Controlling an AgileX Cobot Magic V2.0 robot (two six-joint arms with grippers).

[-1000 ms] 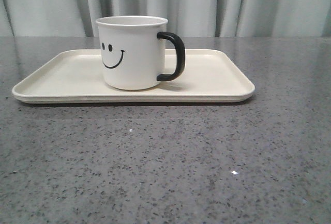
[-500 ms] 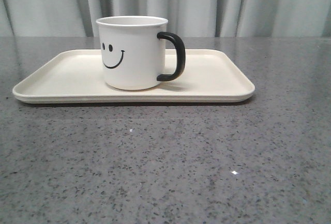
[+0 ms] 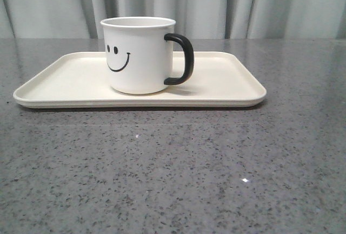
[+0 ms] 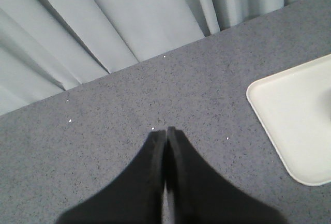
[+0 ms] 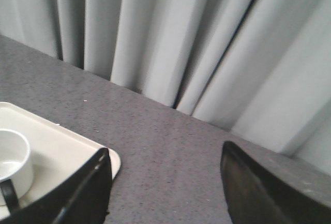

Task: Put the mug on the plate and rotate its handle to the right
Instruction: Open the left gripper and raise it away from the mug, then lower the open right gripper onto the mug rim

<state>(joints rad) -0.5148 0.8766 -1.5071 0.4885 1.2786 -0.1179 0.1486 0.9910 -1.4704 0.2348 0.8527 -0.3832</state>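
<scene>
The white mug [image 3: 139,55] with the black smiley face stands upright on the cream plate [image 3: 227,85], left of its middle. Its black handle [image 3: 183,58] points to the right. No gripper shows in the front view. In the left wrist view my left gripper [image 4: 166,131] is shut and empty over bare table, with a corner of the plate [image 4: 289,115] off to one side. In the right wrist view my right gripper [image 5: 164,154] is open and empty, beside a corner of the plate [image 5: 62,141]; the mug [image 5: 14,154] and a bit of the handle [image 5: 8,193] show at the frame edge.
The grey speckled table [image 3: 173,174] lies in front of the plate. Pale grey curtains [image 3: 216,1] hang along the table's far edge, and show in both wrist views.
</scene>
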